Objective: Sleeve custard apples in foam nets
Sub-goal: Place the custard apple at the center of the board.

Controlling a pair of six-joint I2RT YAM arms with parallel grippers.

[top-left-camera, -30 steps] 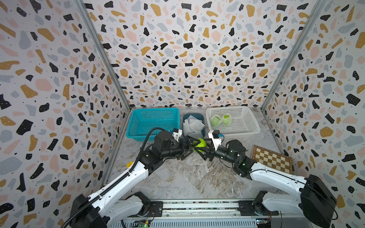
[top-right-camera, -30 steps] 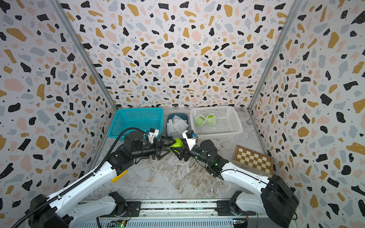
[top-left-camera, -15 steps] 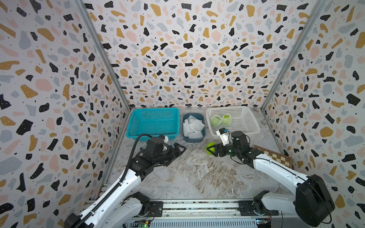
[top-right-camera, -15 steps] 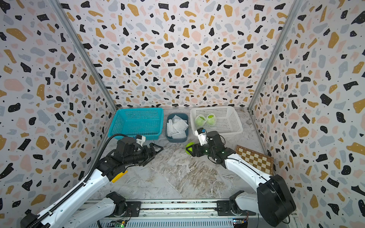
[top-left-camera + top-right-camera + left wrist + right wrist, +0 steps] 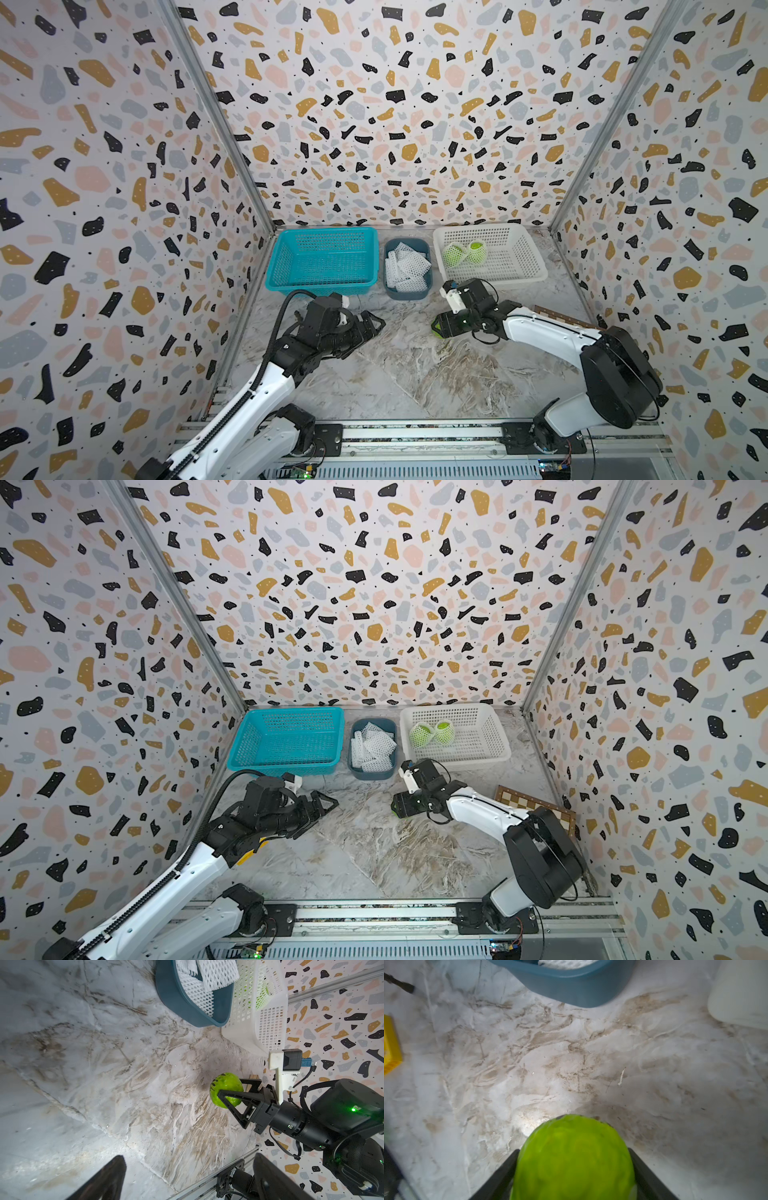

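Right pincer (image 5: 231, 1087) holds the round bumpy bright-green custard apple (image 5: 573, 1157), bare, above the marble table (image 5: 415, 374), and the left pincer (image 5: 374, 325) has backed away, wide and empty, so I think it can fetch a white foam net (image 5: 405, 266) next.

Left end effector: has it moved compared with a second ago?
Yes. The left end effector has drawn back from in front of the dark-blue bin to in front of the teal basket's corner beside that bin.
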